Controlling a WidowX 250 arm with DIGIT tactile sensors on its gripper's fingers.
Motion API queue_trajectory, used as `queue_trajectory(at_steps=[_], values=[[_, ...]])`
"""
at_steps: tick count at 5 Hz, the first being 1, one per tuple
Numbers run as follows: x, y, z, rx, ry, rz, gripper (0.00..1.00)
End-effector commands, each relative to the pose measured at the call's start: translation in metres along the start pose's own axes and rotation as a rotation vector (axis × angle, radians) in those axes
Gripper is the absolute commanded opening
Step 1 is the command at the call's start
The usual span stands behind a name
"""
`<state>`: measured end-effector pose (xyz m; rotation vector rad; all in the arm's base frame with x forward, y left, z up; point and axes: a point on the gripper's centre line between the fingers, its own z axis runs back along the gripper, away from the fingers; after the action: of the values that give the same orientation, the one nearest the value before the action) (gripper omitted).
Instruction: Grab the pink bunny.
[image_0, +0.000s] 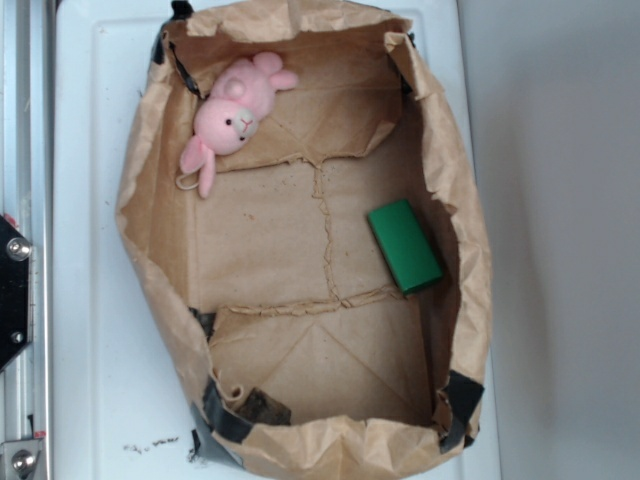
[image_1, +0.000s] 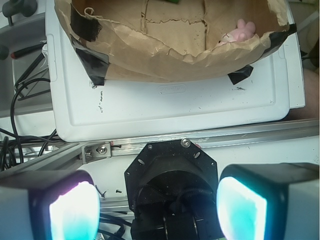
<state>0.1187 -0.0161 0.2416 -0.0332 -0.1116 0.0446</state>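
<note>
We see the pink bunny (image_0: 236, 112) at upper left inside the paper bag (image_0: 150, 250). Our gripper (image_1: 157, 202) hangs spread wide, holding nothing.

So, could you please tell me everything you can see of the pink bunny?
The pink bunny is a small, soft-looking plush, pale pink, with a round head, tiny dark eyes, long floppy ears and stubby limbs. It lies tilted in a corner of the brown paper bag, against its wall, ears pointing toward the bag's left wall. The wrist view shows only its top above the bag's rim. Nothing grips it.

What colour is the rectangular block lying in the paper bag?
Green; the block shows best in the exterior view, near the bag's right wall.
</note>
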Motion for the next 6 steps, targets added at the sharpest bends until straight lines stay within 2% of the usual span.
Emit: queue_trajectory(at_steps=[1,2,3,4,5,6], values=[[0.000,0.000,0.000,0.000,0.000,0.000,1.00],[0.047,0.009,-0.004,-0.012,-0.043,0.087,1.00],[0.084,0.015,-0.012,-0.004,-0.060,0.131,1.00],[0.113,0.026,-0.028,0.009,-0.078,0.157,1.00],[0.132,0.038,-0.053,-0.026,-0.095,0.140,1.00],[0.144,0.050,-0.093,-0.073,-0.076,0.107,1.00]])
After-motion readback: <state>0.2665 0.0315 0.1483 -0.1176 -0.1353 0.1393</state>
